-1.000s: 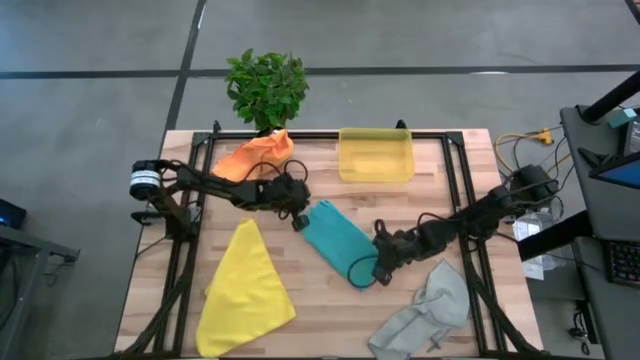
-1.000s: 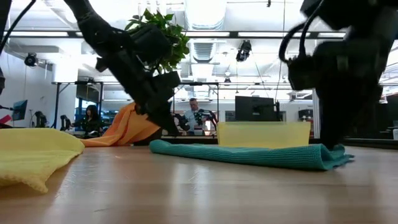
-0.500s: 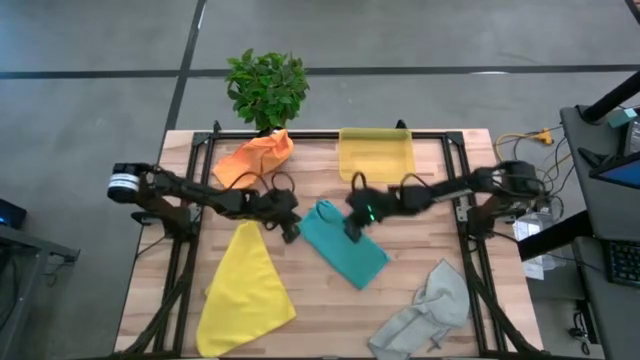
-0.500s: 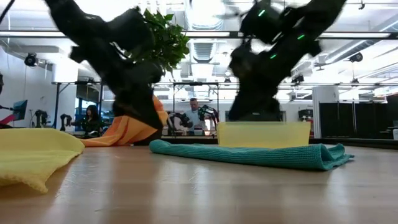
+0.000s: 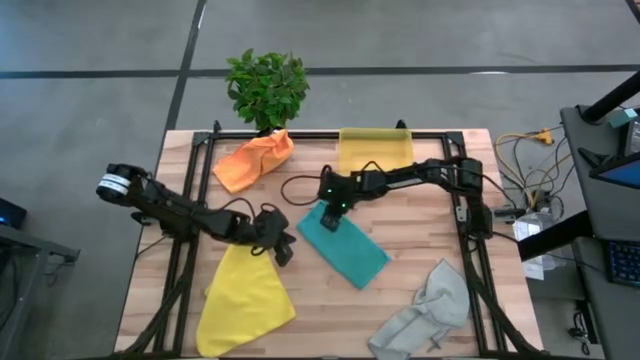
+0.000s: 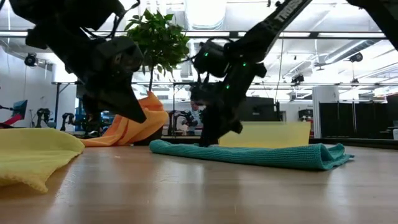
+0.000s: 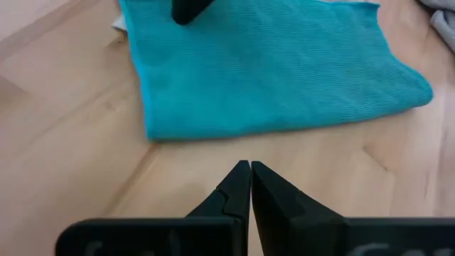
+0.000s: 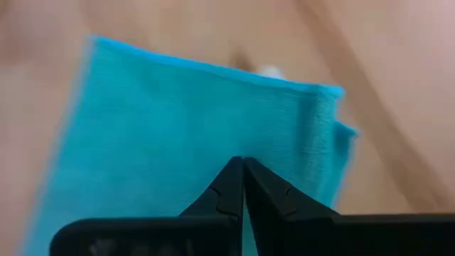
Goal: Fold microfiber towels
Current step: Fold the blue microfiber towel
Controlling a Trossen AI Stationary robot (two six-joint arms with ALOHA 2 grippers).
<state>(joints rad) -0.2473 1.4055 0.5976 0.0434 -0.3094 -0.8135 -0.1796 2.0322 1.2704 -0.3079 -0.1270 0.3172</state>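
Pressing down on the teal towel (image 5: 344,244) looks like the step you are in, so treat that towel as your landmark: it lies folded into a long strip in the middle of the worktop (image 5: 420,215). Your right hand (image 5: 331,216) has its fingers pressed together, empty, tip poised over the strip's far end nearest the yellow bin (image 5: 376,153); in the low view it appears to touch the cloth, though contact is hard to confirm. Your left hand (image 5: 281,250) is also pressed together and empty, just off the towel's near-left edge, between it and the yellow towel (image 5: 245,292). To finish this fold well, I would judge you should run the shut right tip along the strip's length to flatten the crease, keeping pressure light so the thin cloth does not bunch or slide. One end shows slightly uneven layers in the right wrist view, so square those edges before folding again. Keep the left hand near that edge to pin the cloth if it drags. The orange towel (image 5: 255,157) sits heaped beyond the teal one beside the plant (image 5: 266,87), and the grey towel (image 5: 425,311) lies crumpled on its near-right side; both, like the yellow one, are not yet folded.
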